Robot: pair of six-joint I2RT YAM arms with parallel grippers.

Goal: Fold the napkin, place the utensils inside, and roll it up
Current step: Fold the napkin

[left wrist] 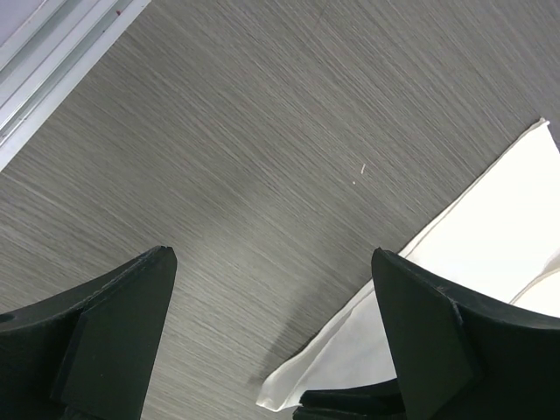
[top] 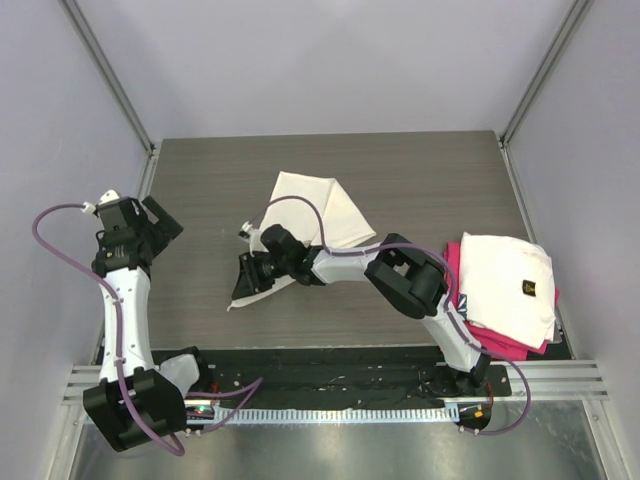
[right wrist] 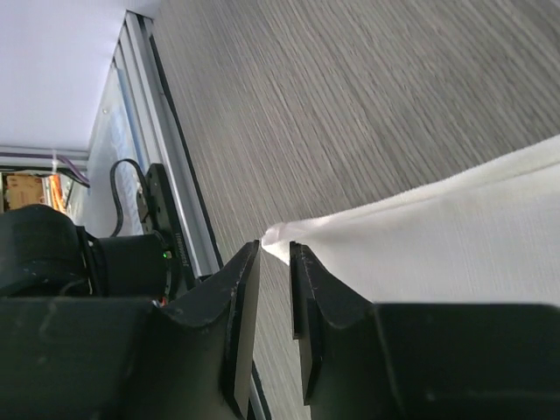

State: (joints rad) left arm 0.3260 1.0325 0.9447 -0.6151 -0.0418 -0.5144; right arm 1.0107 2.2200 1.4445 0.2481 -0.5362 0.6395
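1. My left gripper [left wrist: 271, 254] hangs spread wide over the grey wood-grain bench [top: 430, 170], at the top view's left
2. My right gripper [right wrist: 276, 249], jaws nearly together, straddles a corner of the large cream-white cloth napkin [top: 322, 205] lying mid-frame; I cannot tell whether it pinches

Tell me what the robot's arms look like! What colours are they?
The left arm and right arm are made of white tubes joined by chunky black joints. A thin purple cable loops along each one. The left gripper and right gripper each have two plain black wedge-shaped fingers. I see no markings on them.
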